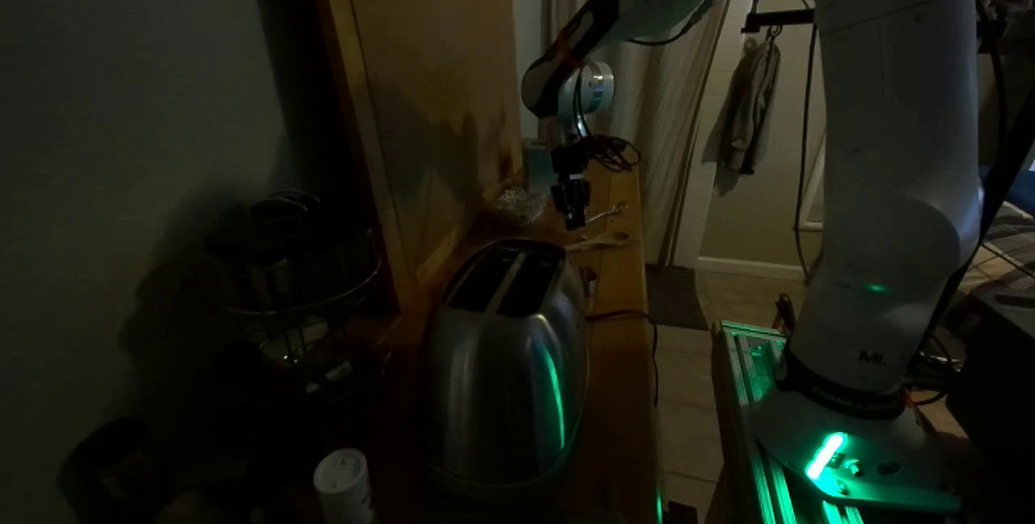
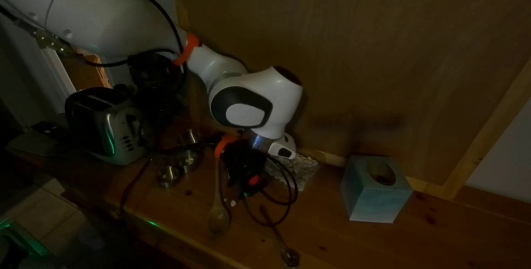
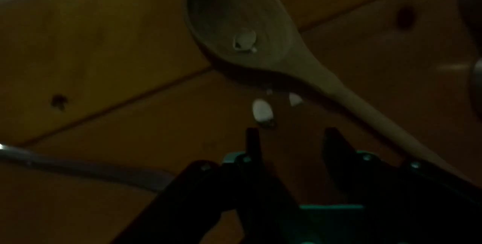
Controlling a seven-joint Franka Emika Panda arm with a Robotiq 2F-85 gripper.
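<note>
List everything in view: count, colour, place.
wooden counter: one, brown, under most items
wooden panel: one, brown, behind counter
toaster: one, silver, on counter
canister: one, white, beside toaster
wooden spoon: one, tan, on counter
metal spoon: one, grey, on counter
flakes: several, white, in and beside wooden spoon
metal cups: at least two, silver, on counter
clear bag: one, pale contents, by panel
tissue box: one, blue, by panel
dark objects: count unclear, black, beside toaster
hanging garment: one, grey, beyond counter
curtain: one, beige, beyond counter
robot arm: one, white, over counter
hand: one, black, above counter, jaws apart
</note>
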